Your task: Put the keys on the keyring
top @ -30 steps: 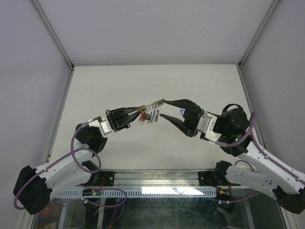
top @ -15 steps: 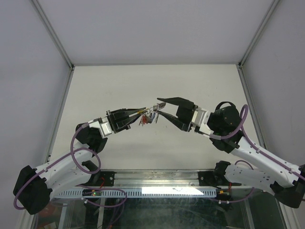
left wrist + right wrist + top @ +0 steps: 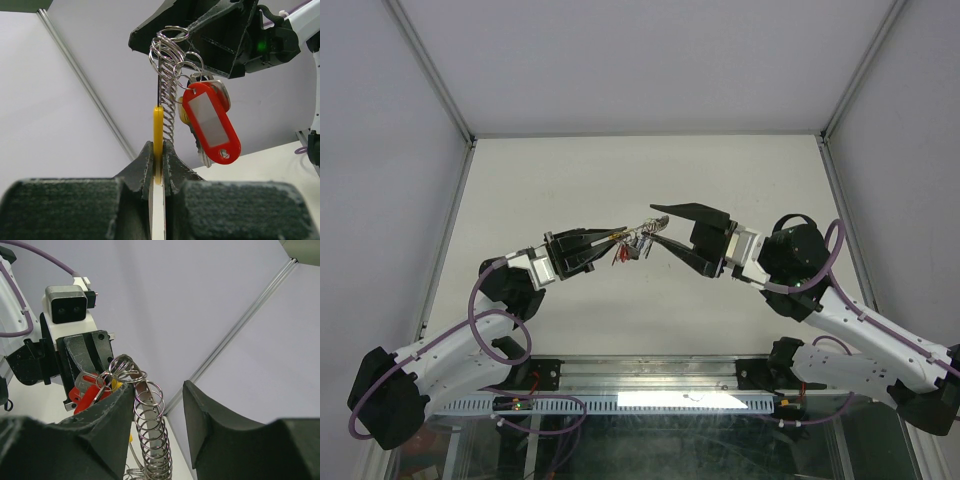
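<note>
Holding my left jaws shut on the yellow tag (image 3: 158, 127), keyring (image 3: 169, 107) rising mid-air just beside it, I should ease my open right jaws squarely around the coil's tip, clear of the red-tagged key (image 3: 210, 122).

two white-and-black arms with purple cabling
the left arm (image 3: 450, 350) and right arm (image 3: 880, 345) are showing white link shells over black joints; purple cables (image 3: 471, 300) are looping alongside; black tapered fingers (image 3: 210, 425) are ending each wrist; a green light (image 3: 261, 46) is glowing.
</note>
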You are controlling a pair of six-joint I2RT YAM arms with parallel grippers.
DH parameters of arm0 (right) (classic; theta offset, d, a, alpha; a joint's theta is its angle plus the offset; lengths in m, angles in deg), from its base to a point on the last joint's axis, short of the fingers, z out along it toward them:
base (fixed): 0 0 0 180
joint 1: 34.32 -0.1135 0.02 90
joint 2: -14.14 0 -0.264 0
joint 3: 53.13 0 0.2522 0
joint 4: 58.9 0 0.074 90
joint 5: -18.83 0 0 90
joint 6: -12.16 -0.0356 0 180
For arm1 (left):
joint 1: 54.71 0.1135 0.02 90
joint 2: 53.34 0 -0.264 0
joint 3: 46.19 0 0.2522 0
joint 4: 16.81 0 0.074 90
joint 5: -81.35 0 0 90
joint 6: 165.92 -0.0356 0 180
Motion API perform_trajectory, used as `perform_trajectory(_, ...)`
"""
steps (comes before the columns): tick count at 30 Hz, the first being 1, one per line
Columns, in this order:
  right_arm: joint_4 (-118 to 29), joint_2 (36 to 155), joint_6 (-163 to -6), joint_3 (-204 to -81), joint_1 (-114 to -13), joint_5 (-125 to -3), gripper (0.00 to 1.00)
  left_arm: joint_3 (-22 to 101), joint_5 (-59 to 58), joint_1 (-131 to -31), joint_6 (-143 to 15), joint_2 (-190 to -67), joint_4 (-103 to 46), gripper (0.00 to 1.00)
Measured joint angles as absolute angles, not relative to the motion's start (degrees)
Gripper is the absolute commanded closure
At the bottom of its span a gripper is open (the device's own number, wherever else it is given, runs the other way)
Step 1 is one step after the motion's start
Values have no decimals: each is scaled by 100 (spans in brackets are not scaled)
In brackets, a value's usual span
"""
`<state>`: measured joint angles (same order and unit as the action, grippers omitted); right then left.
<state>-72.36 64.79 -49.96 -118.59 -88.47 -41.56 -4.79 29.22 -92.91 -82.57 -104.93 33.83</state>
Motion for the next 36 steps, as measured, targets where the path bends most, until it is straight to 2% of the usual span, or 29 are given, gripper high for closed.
perform_trajectory(8,-7236,6471,-5040,-11859,-8880,-4134,52,-479,2922,-9291,-8264,-10493,3313,100)
perform_trajectory(12,-7232,6453,-5059,-11857,-8895,-4134,58,-479,2924,-9291,-8266,-10491,3247,100)
perform_trajectory(17,-7179,6398,-5073,-11859,-8897,-4143,59,-479,2922,-9291,-8299,-10463,3175,100)
perform_trajectory(26,-6829,6182,-5084,-11857,-8897,-4231,72,-479,2922,-9291,-8519,-10323,2917,100)
perform_trajectory(36,-6340,5992,-5405,-11857,-8902,-4449,70,-479,2916,-9291,-8710,-10270,2727,100)
